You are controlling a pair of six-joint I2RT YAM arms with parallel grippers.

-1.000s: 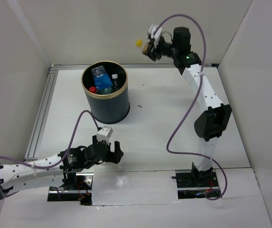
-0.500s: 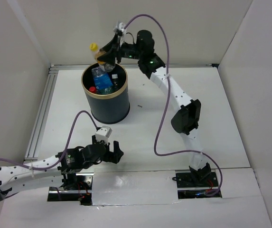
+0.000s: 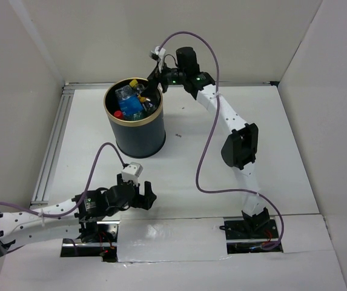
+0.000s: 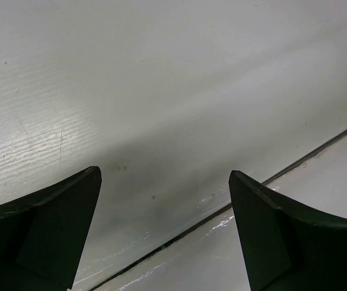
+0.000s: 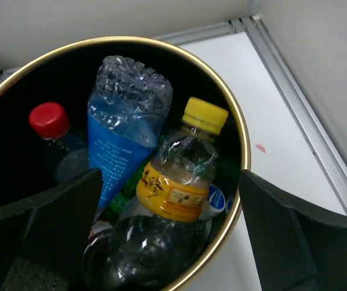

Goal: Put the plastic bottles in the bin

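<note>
Right gripper (image 3: 152, 88) is hanging over the 1 o'clock side of the bin (image 3: 138, 134), spread wide and gripping nothing. The yellow-capped bottle (image 5: 182, 176) is sitting inside the bin below it, propped on the pile beside the blue-labelled bottle (image 5: 122, 133) and the red-capped bottle (image 5: 49, 119), with its cap up near the gold rim.

I am treating this as the release step. To finish it well, I am planning to keep the gripper open and lift straight up until the fingers are clear of the rim. Only then am I swinging away, so nothing is snagging the bottle or nudging the bin. The pile is looking high, so I am watching that the bottle is not tipping out.

Half a second ago the same bottle was clamped in this gripper, above the bin's 12 o'clock rim. A second ago the arm was carrying it high, off at 2 o'clock from the bin. Now it is dropped in.

Left gripper (image 3: 138, 195) is hovering open and empty at 6 o'clock from the bin, above the tabletop (image 3: 191, 163), unchanged. I am seeing no bottles outside the bin.
</note>
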